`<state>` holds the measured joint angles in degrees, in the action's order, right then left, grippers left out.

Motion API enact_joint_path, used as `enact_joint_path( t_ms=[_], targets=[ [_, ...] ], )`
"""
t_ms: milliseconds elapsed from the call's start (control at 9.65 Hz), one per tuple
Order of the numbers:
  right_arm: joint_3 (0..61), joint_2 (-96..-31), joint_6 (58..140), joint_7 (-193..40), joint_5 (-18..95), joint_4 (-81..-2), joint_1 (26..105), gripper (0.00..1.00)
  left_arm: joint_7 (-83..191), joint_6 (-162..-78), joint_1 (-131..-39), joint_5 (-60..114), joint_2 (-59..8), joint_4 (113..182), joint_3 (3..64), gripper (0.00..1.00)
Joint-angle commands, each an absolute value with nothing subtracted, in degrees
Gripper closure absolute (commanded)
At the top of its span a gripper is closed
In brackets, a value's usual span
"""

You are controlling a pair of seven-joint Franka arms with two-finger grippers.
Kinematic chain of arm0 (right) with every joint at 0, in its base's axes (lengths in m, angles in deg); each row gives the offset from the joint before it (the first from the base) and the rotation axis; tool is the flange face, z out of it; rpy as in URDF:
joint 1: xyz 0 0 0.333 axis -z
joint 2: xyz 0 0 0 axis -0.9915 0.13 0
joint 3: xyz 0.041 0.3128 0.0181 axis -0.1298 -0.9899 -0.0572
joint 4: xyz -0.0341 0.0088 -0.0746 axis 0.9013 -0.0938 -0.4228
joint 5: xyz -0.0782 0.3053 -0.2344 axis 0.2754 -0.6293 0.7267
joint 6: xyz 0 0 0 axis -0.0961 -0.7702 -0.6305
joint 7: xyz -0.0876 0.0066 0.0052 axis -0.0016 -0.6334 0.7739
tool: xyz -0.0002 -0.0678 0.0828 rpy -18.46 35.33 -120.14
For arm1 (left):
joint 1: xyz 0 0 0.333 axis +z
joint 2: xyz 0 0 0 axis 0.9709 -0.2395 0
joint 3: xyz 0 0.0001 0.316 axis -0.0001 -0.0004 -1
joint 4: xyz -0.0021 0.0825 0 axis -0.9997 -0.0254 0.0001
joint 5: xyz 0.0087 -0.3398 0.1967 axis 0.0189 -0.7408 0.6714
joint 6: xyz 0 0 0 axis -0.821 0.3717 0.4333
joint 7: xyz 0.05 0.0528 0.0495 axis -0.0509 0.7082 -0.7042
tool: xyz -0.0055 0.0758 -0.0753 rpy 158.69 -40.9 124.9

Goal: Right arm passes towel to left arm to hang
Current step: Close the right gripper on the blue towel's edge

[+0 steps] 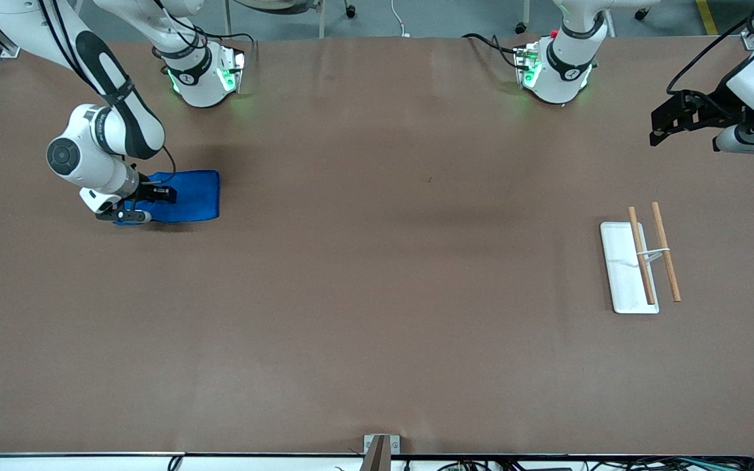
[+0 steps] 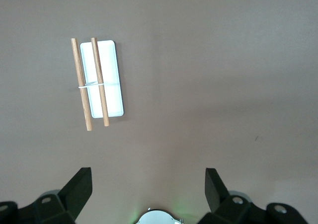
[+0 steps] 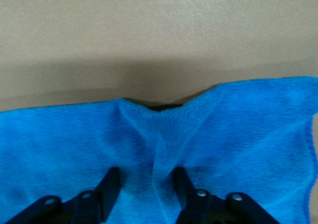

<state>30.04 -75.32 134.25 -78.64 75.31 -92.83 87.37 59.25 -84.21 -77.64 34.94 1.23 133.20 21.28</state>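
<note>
Bright blue fuzzy towel [image 1: 187,195] lies on the brown table [image 1: 377,294] at the right arm's end, the right gripper [image 1: 154,193] closing on it.

Black fingers [image 3: 110,182] of the right gripper are pressed into the cloth, still apart, closing on a raised fold [image 3: 154,149] bunched between them; the rest of the towel lies flat. Bare tabletop surrounds it. Well apart, at about three o'clock from the towel toward the left arm's end, lies a white rectangular tray [image 1: 620,268] with a stand of two wooden rods [image 1: 665,259] joined by a thin white crosspiece; one rod [image 1: 640,255] lies over the tray, the other just beside it. The left gripper [image 1: 671,124] hangs over bare table there, waiting, its fingers [image 2: 79,186] wide apart.
</note>
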Motion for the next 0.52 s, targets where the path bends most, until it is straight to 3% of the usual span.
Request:
enact_joint_path(
  t_ms=[0, 415],
  targets=[
    [29.72, -75.38, 134.49, -78.80, 74.25, -93.53, 86.75, 0.89, 59.13, -85.13, -77.81, 35.16, -0.59, 133.62, 21.55, 0.00],
    [29.63, -76.52, 133.44, -78.72, 74.25, -93.01, 86.75, 0.99, 59.92, -86.10, -77.46, 35.16, -3.22, 133.36, 21.55, 0.00]
  ],
)
